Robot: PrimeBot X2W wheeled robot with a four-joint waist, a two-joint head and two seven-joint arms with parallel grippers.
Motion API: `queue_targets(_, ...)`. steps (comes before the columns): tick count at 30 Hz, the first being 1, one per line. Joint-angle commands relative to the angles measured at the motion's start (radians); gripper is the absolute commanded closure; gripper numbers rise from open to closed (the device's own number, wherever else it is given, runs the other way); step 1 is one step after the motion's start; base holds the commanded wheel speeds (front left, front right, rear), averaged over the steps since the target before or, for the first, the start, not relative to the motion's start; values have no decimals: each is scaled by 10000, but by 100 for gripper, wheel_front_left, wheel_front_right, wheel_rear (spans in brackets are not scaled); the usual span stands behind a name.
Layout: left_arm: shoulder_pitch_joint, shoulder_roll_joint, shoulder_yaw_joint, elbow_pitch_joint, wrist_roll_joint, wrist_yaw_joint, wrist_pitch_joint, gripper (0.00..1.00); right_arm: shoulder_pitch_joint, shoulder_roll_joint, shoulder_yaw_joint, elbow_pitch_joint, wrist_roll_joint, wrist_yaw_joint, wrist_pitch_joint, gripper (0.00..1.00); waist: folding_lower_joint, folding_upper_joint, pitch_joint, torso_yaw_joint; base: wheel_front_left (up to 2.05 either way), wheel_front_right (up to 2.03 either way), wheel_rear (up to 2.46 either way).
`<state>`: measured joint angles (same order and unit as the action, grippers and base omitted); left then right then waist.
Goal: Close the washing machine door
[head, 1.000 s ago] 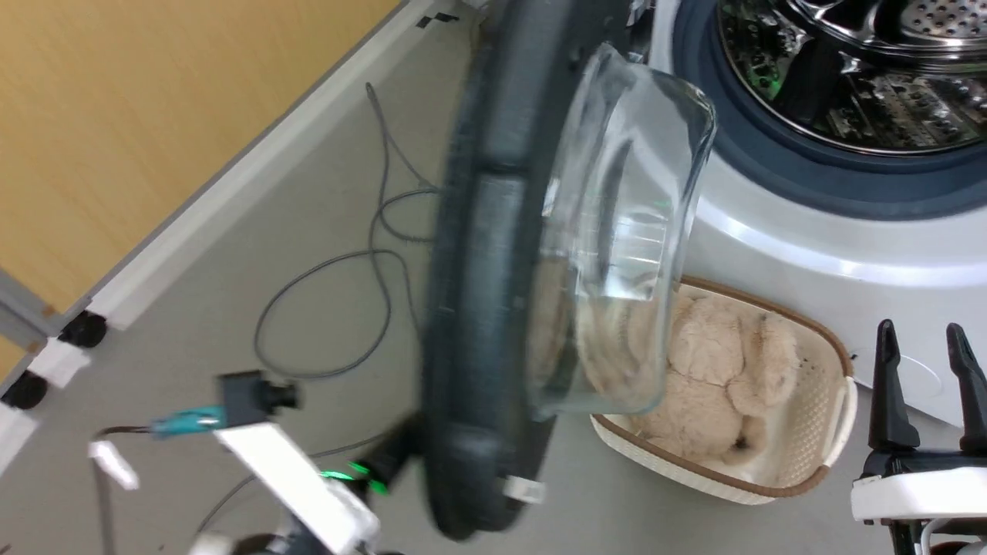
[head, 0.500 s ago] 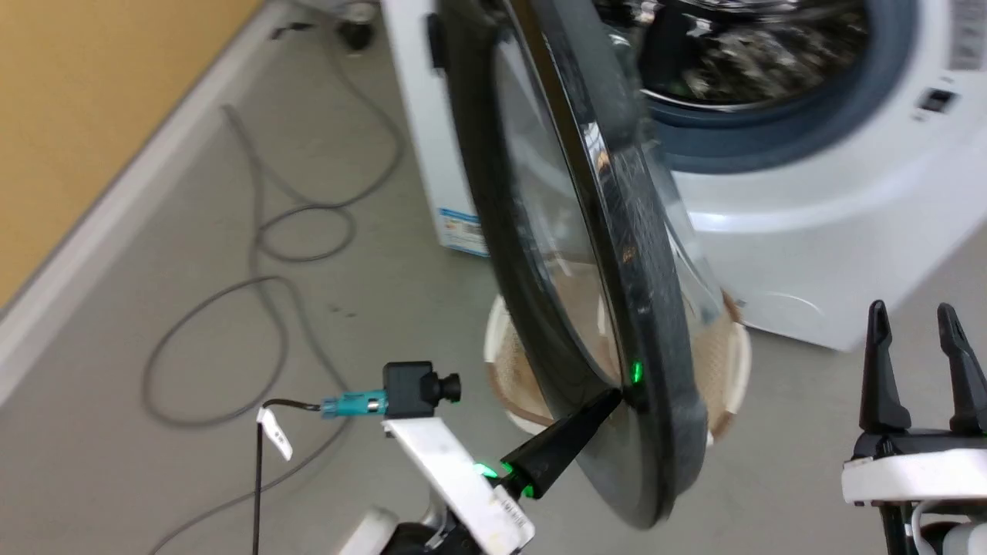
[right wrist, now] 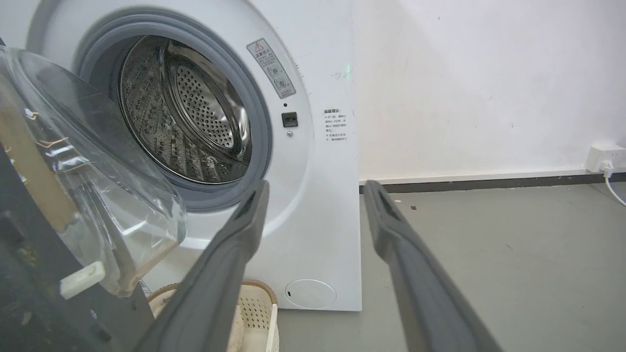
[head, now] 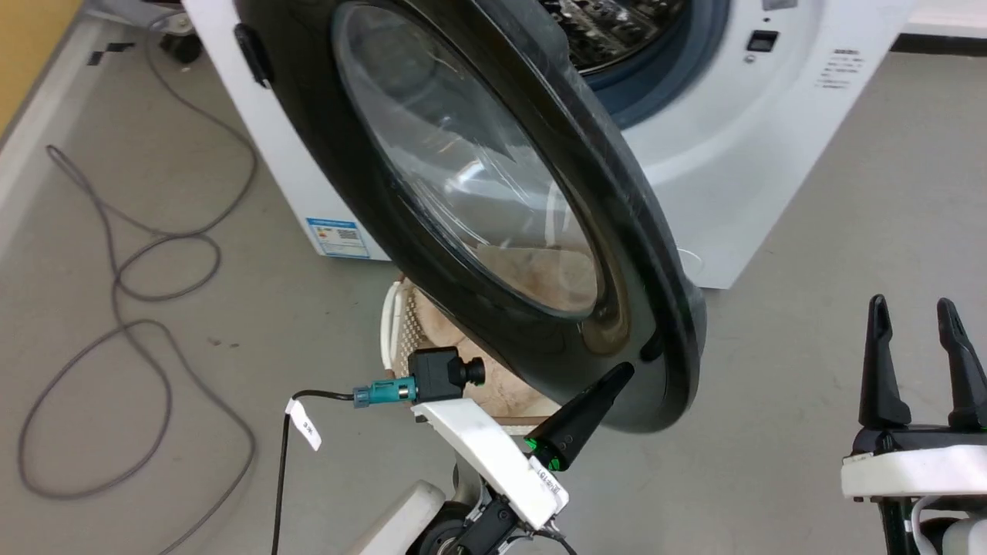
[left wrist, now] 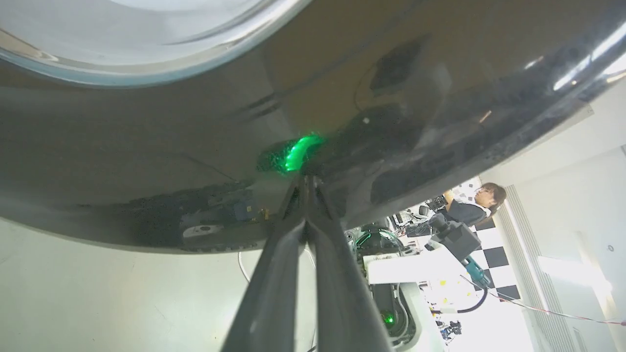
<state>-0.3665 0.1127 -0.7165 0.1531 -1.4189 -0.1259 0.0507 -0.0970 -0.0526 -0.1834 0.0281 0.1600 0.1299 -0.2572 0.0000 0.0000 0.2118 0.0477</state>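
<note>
A: At the lower rim, how do the jaws stand?
B: Left gripper (head: 621, 375) pressed together, tips touching the washing machine door (head: 463, 177); right gripper (head: 911, 304) spread, well apart. The door, half-open before the washing machine (head: 725, 139), has swung nearer its opening than half a second ago.

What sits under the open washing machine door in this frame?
A white basket stands beneath the washing machine door, with something beige and fluffy in it, partly seen through the door's window. The door covers most of the basket, so its contents are largely hidden.
</note>
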Motion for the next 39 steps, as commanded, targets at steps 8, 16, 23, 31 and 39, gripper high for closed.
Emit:
queue_targets(8, -358, 683, -290, -207, -2, -48, -1089, 100, -63, 24, -18, 80, 240, 8, -45, 0, 0, 0, -196, 22, 0, 0, 0)
queue_targets(16, -657, 1666, 585, 719, 3279, 179, -3106, 100, 101, 24, -202, 238, 520, 8, -46, 0, 0, 0, -795, 192, 0, 0, 0)
queue_targets(23, 47, 1042, 3635, -292, 7490, 1321, -3121, 100, 139, 24, -288, -43, 511, 8, -46, 0, 0, 0, -1061, 228, 0, 0, 0)
queue_targets(31, 1364, 599, 5561, -1437, 11447, 2513, -3123, 0, -213, 24, -476, -858, 482, 8, -46, 0, 0, 0, -1344, 321, 0, 0, 0)
queue_targets(39, 2705, 425, 6100, -1430, 12782, 2956, -3124, 0, -895, 24, -496, -1412, 859, 8, -46, 0, 0, 0, -1557, 523, 0, 0, 0)
